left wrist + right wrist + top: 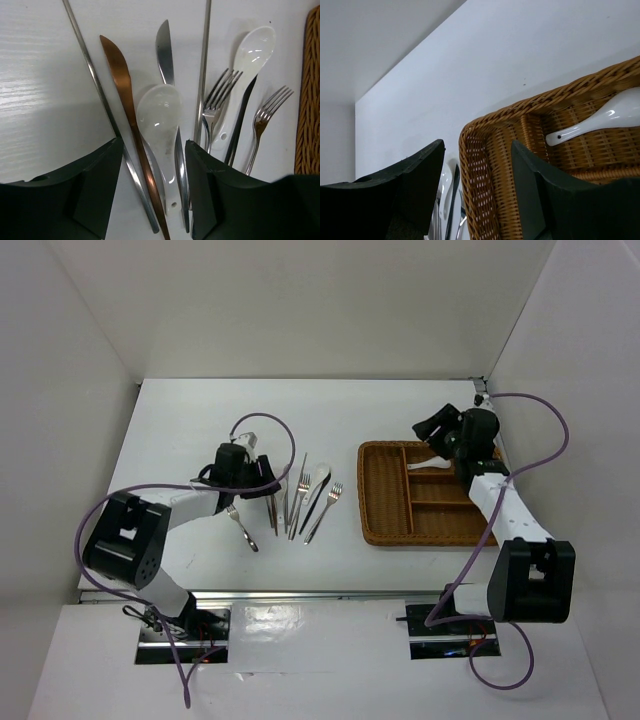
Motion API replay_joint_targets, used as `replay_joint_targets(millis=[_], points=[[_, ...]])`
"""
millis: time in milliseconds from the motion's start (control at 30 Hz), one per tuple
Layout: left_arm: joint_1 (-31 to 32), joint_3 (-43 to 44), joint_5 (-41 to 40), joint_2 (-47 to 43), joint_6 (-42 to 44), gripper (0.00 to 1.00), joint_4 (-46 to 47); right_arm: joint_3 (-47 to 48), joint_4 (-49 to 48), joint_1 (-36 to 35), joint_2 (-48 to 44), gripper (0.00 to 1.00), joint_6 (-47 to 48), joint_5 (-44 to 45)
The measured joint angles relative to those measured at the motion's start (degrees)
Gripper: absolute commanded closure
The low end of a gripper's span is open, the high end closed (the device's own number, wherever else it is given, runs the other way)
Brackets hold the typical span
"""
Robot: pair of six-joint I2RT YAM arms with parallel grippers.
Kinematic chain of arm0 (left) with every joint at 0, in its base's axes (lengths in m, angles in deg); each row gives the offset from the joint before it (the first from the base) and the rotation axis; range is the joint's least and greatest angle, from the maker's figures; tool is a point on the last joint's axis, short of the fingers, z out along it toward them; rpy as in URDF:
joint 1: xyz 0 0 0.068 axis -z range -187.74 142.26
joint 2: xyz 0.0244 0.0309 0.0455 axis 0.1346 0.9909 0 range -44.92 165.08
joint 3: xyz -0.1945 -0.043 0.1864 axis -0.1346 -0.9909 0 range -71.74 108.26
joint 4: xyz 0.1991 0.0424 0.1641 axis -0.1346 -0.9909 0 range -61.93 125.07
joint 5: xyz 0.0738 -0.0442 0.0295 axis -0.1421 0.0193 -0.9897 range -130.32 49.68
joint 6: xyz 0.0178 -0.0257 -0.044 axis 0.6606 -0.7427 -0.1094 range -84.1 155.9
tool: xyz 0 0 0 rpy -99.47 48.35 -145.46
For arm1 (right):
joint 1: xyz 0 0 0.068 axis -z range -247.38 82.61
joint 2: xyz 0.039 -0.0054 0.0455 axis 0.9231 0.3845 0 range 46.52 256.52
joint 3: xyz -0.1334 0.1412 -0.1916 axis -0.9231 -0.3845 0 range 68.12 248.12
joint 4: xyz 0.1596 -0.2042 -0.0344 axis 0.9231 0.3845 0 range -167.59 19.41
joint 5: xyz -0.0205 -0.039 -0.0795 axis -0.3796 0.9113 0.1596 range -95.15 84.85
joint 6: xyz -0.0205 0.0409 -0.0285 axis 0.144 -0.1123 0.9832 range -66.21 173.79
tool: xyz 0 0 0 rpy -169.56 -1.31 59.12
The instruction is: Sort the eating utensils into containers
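Item: left gripper, jaws apart and holding nothing, low over the loose pile; straddles a copper-coloured knife, a white ceramic spoon and a silver metal knife, apparently to pick one; silver forks and thin metal chopsticks just beside; right gripper, jaws apart and empty, above the brown woven wicker tray, where a second white spoon lies in a far compartment.
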Motion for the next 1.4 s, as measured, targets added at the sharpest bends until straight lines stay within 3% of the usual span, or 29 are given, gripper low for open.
replay_joint_targets(millis=[267,500,833,967,1000,1233,1400], points=[[-1.64,1.70,3.67,4.61,-0.52,0.41,1.81,-2.25,-1.42,0.00,-1.20,0.37,3.39,-7.02],[-1.64,3.54,5.77,7.37,-0.61,0.49,3.43,-2.43,-2.05,0.00,-2.27,0.37,4.44,-8.50],[-1.62,4.50,6.16,9.57,-0.61,0.51,3.82,-2.43,-2.19,0.00,-2.27,0.37,5.03,-9.51],[-1.75,5.70,6.36,11.13,-0.57,0.62,3.98,-2.43,-2.23,0.00,-2.27,0.37,5.03,-10.05],[-1.86,5.97,6.45,11.61,-0.57,0.72,3.98,-2.43,-2.23,0.00,-2.27,0.37,5.03,-10.12],[-2.01,6.95,7.58,12.72,-0.59,0.92,4.59,-2.43,-2.32,0.00,-2.27,0.37,5.38,-12.07],[-2.29,6.97,8.11,12.70,-0.72,0.93,4.57,-2.43,-2.91,-0.15,-2.27,0.37,6.51,-16.68]])
